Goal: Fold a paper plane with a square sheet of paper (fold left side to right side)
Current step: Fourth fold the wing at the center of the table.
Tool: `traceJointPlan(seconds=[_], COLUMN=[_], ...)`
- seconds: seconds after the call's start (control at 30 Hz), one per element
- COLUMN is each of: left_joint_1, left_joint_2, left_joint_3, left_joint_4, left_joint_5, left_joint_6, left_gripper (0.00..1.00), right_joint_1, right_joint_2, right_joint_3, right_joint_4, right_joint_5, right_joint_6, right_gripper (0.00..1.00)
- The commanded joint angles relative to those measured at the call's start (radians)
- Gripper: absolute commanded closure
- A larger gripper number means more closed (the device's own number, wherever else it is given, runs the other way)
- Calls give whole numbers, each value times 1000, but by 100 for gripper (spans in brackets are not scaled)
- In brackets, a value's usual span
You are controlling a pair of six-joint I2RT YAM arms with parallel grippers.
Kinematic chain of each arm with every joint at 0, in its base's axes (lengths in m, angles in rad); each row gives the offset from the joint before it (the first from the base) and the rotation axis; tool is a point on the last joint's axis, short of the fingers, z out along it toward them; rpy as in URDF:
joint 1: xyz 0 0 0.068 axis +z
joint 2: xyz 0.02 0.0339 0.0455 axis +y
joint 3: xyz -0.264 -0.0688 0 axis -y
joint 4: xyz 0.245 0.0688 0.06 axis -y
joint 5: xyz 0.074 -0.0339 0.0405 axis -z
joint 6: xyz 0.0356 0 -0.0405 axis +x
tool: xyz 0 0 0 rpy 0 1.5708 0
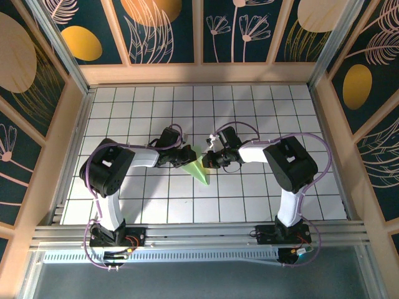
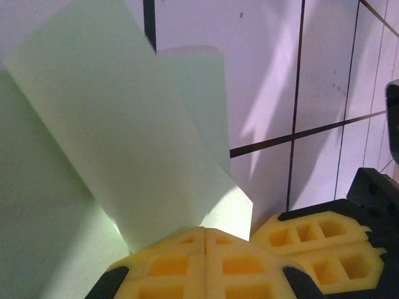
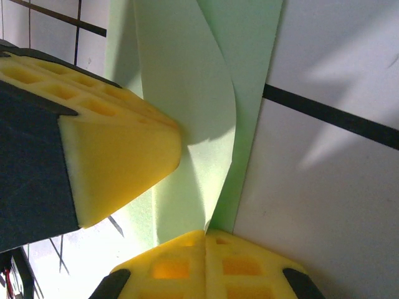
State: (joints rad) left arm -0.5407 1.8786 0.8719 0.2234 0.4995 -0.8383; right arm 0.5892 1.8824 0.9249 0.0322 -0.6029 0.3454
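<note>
Pinching a light green paper plane (image 1: 199,169) from both sides, the left pincer (image 1: 187,156) and the right pincer (image 1: 210,159) meet at the middle of the gridded table (image 1: 262,112). From above, the dart's wide end sits between the two sets of fingertips, and its nose points toward 5 o'clock, back toward the arm bases. The left pincer is at the plane's 10 o'clock and the right pincer at its 2 o'clock, each touching the paper.

Both appear clenched on the paper. In the left wrist view, the yellow pads meet flat at 6 o'clock and the paper plane (image 2: 124,143) fans up from their seam toward 11 o'clock, with the other arm's pads just beside it at 4 o'clock. In the right wrist view, the paper plane (image 3: 187,93) rises from the closed seam toward 12 o'clock, its layers bowed apart, while the left arm's pad presses in from 9 o'clock.

The step looks like closing the left half onto the right along the centre crease. Doing it well calls for keeping the two grips level, matching the edges before pressing, and flattening the springy layers without tugging the thin sheet apart.
</note>
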Motion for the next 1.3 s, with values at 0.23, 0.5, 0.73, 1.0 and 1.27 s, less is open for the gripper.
traceJointPlan(seconds=[0.23, 0.5, 0.73, 1.0, 1.27], left_joint_1=[-3, -4, -4, -4, -4], left_joint_2=[16, 27, 32, 34, 33], left_joint_3=[-16, -34, -40, -40, -42], left_joint_4=[-36, -35, -39, -33, -28], left_joint_5=[-40, -52, -61, -60, -62], left_joint_6=[28, 27, 33, 30, 28], left_gripper=[99, 99, 100, 100, 100], right_joint_1=[18, 17, 14, 2, -21], right_joint_2=[72, 66, 45, -30, -118], right_joint_3=[-2, 4, 12, 16, -27], right_joint_4=[-58, -48, -25, 39, 6], right_joint_5=[103, 83, 60, -1, 1], right_joint_6=[-35, -29, -12, 34, 37], right_gripper=[100, 100, 95, 81, 67])
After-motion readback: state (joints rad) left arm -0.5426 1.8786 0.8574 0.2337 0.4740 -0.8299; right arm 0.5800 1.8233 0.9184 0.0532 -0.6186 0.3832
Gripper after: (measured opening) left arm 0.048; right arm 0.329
